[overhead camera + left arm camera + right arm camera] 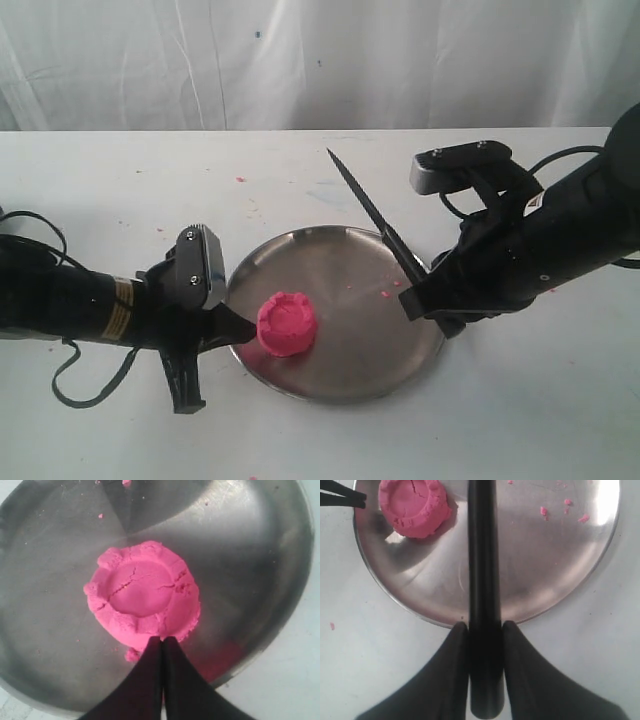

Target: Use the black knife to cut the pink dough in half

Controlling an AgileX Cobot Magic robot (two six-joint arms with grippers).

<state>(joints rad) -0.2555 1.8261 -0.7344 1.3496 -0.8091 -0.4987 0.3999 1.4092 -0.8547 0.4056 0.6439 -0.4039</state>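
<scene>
The pink dough [287, 323] [142, 597] [414, 505] is one round puck with a dented, cracked top. It sits on the near-left part of the round steel plate [400, 370] [250, 555] [545, 570]. My left gripper [245, 335] [161, 639] is shut with nothing in it, and its tips are just short of the dough's outer edge. My right gripper [425, 290] [484, 625] is shut on the handle of the black knife [370, 205] [482, 555]. It holds the knife over the plate's right side, well apart from the dough. The blade slants up toward the far left.
Tiny pink crumbs [385, 292] [567, 510] lie on the plate's right part, and a few more [240, 180] dot the white table. A white curtain [300, 60] closes off the back. A black cable [70, 380] loops beside the left arm.
</scene>
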